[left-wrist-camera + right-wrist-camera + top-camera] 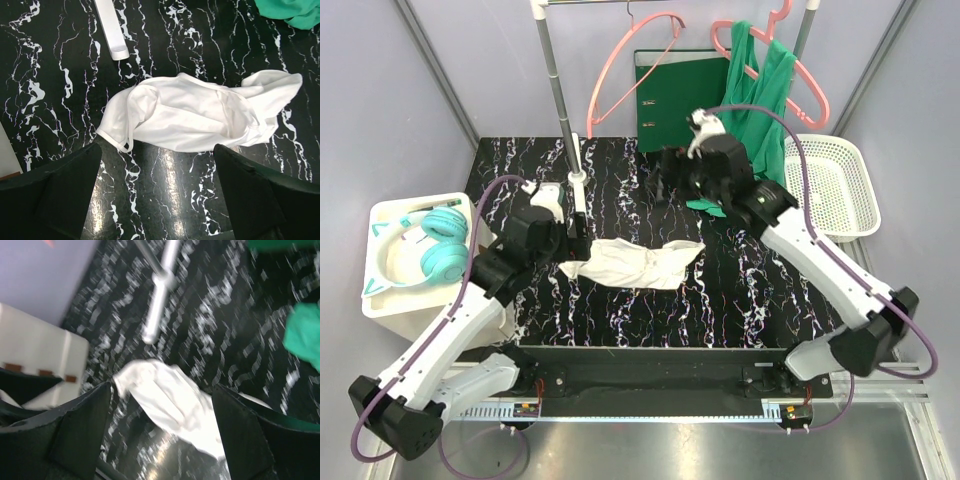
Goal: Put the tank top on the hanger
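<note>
The white tank top (635,263) is left crumpled in the middle of the black marbled table (750,290), where it can be reached by either arm. The thin light-pink hanger (606,65) is hung bare from the rack at the back, apparently so that it can be dressed. The left gripper (157,200) is held high above the table by the garment's left end, its jaws spread wide, with a strap loop (125,144) lying just ahead of them. The right gripper (160,440) is likewise held wide, the garment being seen below and ahead in a blurred view. Nothing is gripped.
</note>
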You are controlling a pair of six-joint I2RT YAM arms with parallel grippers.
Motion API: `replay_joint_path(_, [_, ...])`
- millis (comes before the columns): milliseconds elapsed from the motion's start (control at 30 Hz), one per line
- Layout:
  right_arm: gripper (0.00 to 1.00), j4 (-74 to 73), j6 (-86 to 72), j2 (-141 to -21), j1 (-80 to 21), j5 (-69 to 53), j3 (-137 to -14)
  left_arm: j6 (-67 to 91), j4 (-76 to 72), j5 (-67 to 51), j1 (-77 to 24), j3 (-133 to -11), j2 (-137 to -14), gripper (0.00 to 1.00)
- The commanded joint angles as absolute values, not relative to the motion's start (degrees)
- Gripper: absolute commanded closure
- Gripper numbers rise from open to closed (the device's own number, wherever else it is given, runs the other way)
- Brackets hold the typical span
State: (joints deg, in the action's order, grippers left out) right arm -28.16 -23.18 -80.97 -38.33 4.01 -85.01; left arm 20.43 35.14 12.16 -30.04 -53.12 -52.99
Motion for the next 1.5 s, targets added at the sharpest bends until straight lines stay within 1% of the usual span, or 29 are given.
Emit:
replay_joint_path(0, [0.11, -24.88, -21.09, -89.18, -40.25, 2.29, -98.85, 19.08, 38.41, 9.58, -29.79, -55.29, -51.78, 0.01])
replay_joint_path(33, [0.12, -24.53, -21.09, -90.95, -40.78, 1.68, -104.18, 18.46, 38.15, 10.45, -29.71, -54.76, -51.25, 0.01])
replay_joint_path(67, [0.12, -24.26, -21.01, -92.79, -40.96, 0.89, -106.85, 18.11, 38.14, 11.15, -29.71, -54.15, -50.98, 0.01])
replay_joint_path(100, [0.12, -24.0, -21.09, -96.55, -41.22, 0.53, -112.1, 17.84, 38.14, 12.03, -29.71, -53.97, -50.28, 0.01])
replay_joint_path(167, [0.12, -23.82, -21.09, -100.44, -41.57, 0.18, -117.66, 17.32, 38.06, 13.97, -29.71, -53.09, -49.75, 0.01])
replay_joint_path(200, [0.12, -23.73, -21.18, -104.55, -41.75, 0.18, -123.25, 17.4, 37.97, 14.41, -29.71, -52.74, -49.22, 0.01])
replay_joint_path(267, [0.12, -23.82, -21.36, -108.61, -41.92, 0.09, -129.17, 17.32, 37.88, 14.15, -29.71, -52.21, -48.96, 0.01])
replay_joint_path(300, [0.12, -23.91, -21.27, -113.07, -42.01, 0.17, -135.46, 17.58, 37.88, 13.72, -29.62, -51.86, -48.61, 0.01])
replay_joint_path(333, [0.12, -24.17, -20.83, -115.29, -42.19, 0.87, -138.66, 17.67, 37.88, 13.54, -29.71, -51.33, -48.43, 0.01])
replay_joint_path(367, [0.12, -24.26, -20.57, -117.57, -42.45, 3.4, -141.82, 17.75, 37.88, 13.19, -29.71, -51.07, -48.17, 0.01])
replay_joint_path(400, [0.12, -24.43, -20.13, -121.86, -42.54, 4.73, -147.95, 17.84, 37.79, 12.57, -29.71, -50.8, -47.99, 0.01])
replay_joint_path(500, [0.12, -25.14, -19.52, -128.75, -42.98, 11.94, -156.85, 18.02, 37.79, 11.87, -29.62, -50.36, -47.64, 0.01])
replay_joint_path(600, [0.12, -24.88, -18.9, -132.36, -42.98, 16.78, -160.91, 18.02, 37.71, 12.13, -29.71, -50.36, -47.11, 0.01])
replay_joint_path(767, [0.12, -24.7, -17.23, -132.46, -43.07, 21.96, -159.35, 17.93, 37.62, 12.83, -29.62, -50.19, -46.5, 0.01])
replay_joint_path(1100, [0.16, -24.87, -10.2, -122.96, -44.38, 28.73, -148.36, 18.11, 37.71, 12.48, -29.44, -50.19, -46.58, 0.01])
replay_joint_path(1333, [0.25, -27.51, -7.12, -120.32, -44.39, 34.45, -146.07, 18.19, 37.62, 12.13, -29.36, -50.1, -46.84, 0.01])
replay_joint_path(1367, [0.3, -27.77, -6.95, -120.06, -44.38, 34.63, -146.07, 18.11, 37.7, 12.04, -29.36, -50.18, -46.93, 0.01])
replay_joint_path(1467, [0.39, -28.74, -5.81, -119.71, -44.38, 34.72, -145.99, 18.19, 37.62, 11.87, -29.27, -50.1, -47.02, 0.01])
